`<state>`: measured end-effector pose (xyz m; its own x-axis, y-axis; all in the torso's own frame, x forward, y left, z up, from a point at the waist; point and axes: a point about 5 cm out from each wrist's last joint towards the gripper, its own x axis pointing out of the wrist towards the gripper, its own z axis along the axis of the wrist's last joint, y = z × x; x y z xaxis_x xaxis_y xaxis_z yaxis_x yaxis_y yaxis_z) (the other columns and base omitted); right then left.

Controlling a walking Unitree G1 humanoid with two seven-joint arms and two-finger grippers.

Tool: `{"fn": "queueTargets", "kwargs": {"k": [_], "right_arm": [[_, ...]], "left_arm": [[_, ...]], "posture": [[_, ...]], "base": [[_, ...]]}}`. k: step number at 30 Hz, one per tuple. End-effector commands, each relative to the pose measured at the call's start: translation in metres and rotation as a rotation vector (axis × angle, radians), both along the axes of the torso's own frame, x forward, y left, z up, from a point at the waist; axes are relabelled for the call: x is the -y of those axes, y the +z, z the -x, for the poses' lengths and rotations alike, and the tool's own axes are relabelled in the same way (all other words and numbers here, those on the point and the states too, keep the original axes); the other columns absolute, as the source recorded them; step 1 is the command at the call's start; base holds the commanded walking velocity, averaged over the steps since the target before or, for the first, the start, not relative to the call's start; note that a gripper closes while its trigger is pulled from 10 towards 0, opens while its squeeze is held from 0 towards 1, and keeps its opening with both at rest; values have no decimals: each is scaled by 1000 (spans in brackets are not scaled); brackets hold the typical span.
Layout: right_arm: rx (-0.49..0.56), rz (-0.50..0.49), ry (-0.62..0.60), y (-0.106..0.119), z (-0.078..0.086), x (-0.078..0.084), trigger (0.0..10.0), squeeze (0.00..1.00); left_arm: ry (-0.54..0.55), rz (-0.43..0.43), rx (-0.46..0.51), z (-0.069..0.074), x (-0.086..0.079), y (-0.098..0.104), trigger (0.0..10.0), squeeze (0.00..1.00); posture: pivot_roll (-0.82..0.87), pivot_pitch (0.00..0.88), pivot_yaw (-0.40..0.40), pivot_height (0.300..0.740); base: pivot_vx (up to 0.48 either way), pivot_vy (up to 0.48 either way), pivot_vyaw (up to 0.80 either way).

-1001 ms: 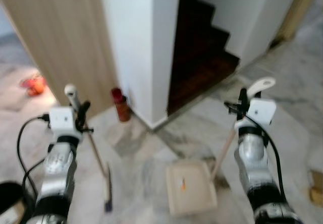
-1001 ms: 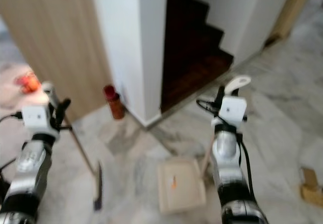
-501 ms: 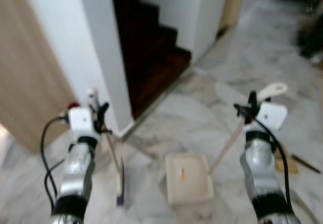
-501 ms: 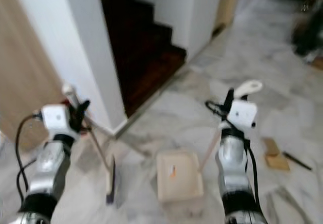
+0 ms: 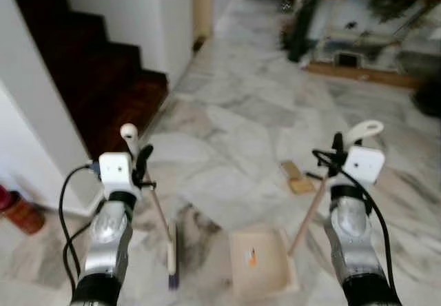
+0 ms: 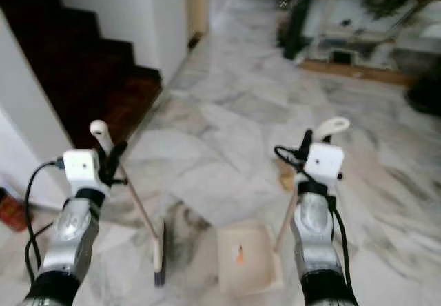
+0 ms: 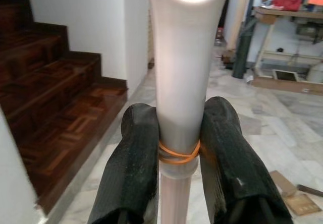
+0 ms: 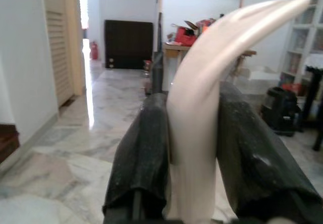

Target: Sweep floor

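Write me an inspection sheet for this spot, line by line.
Surface: marble floor, grey-veined.
Job's things: broom head on floor; dustpan flat on floor, small orange scrap inside.
Clutter: cardboard pieces on floor beyond dustpan; red can by white wall.
Grippers: left gripper shut on broom handle; right gripper shut on dustpan handle.
Cables: black cable looping from the left wrist, another at the right wrist.
Surroundings: dark wooden stairs, shelving far back.

Beyond the right gripper (image 5: 335, 143), the cluttered wooden shelf (image 5: 365, 16) is blurred. Left of the left gripper (image 5: 143, 156), a dark-red cylindrical canister (image 5: 17, 209) is cropped by the edge.
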<state>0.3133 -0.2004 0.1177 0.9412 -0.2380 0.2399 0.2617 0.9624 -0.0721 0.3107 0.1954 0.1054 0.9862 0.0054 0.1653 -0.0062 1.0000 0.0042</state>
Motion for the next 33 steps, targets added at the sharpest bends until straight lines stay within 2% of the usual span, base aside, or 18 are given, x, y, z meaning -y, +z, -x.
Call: {"fn": "queueTargets", "kwargs": {"k": [1, 8, 19, 25, 28, 33], "right_arm": [[22, 19, 4, 7, 1, 4, 10000, 0], [26, 32, 0, 12, 2, 7, 10000, 0], [32, 39, 8, 18, 2, 9, 10000, 0], [16, 22, 24, 11, 7, 7, 10000, 0], [6, 32, 20, 8, 10, 5, 10000, 0], [14, -18, -2, 6, 13, 3, 10000, 0]], "left_arm": [[5, 10, 59, -2, 3, 12, 10000, 0], [-14, 22, 49, 3, 12, 8, 10000, 0], [-44, 65, 28, 1, 26, 7, 10000, 0], [-67, 42, 73, 3, 25, 20, 10000, 0], [-106, -12, 65, 4, 28, 19, 10000, 0], [-121, -20, 52, 6, 25, 17, 10000, 0]], "posture": [[-10, 0, -37, 740], [-9, 3, -52, 740], [-19, 0, -59, 740], [-6, 0, -51, 740], [-6, 0, -29, 740], [-14, 0, -6, 740]], "base": [[0, 0, -800], [0, 0, -776], [0, 0, 0], [0, 0, 0], [289, 0, 0], [320, 0, 0]]}}
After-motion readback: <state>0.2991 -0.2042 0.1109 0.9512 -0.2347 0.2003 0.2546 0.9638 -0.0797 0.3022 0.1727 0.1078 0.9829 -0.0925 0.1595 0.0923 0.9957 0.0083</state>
